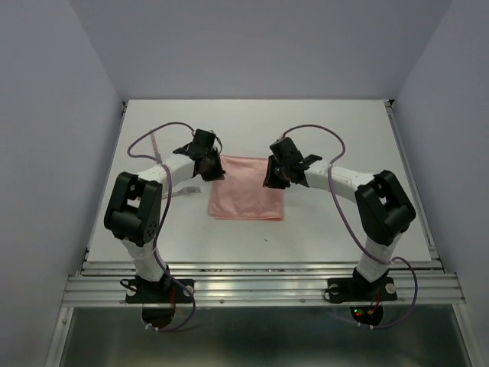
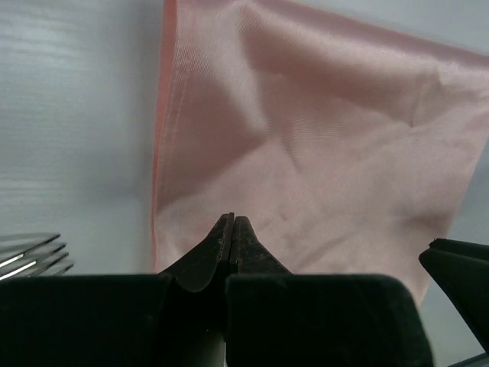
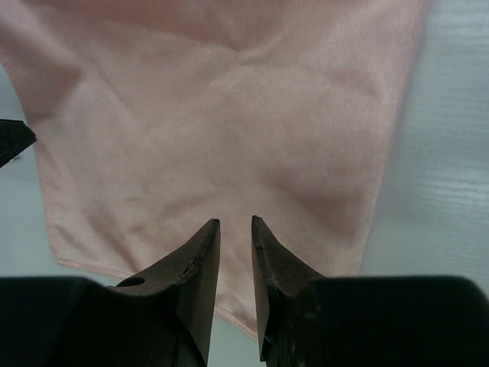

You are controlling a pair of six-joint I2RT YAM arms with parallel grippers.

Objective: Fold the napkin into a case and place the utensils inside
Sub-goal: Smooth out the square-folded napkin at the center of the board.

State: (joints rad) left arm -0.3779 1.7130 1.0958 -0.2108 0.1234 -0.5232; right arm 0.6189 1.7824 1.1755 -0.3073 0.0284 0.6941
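The salmon-pink napkin (image 1: 246, 191) lies flat on the white table between my two grippers. My left gripper (image 1: 213, 170) is over its far left corner; in the left wrist view its jaws (image 2: 232, 219) are shut tip to tip over the cloth (image 2: 321, 145), and no cloth shows between them. My right gripper (image 1: 275, 176) is over the far right corner; in the right wrist view it (image 3: 235, 222) is slightly open and empty above the napkin (image 3: 229, 115). A silvery fork (image 1: 187, 189) lies just left of the napkin, its tines (image 2: 30, 258) visible. No case is visible.
A thin pinkish utensil (image 1: 155, 144) lies at the far left of the table (image 1: 328, 229), behind the left arm. The right gripper's finger (image 2: 458, 267) shows at the left wrist view's right edge. Grey walls enclose the table on three sides.
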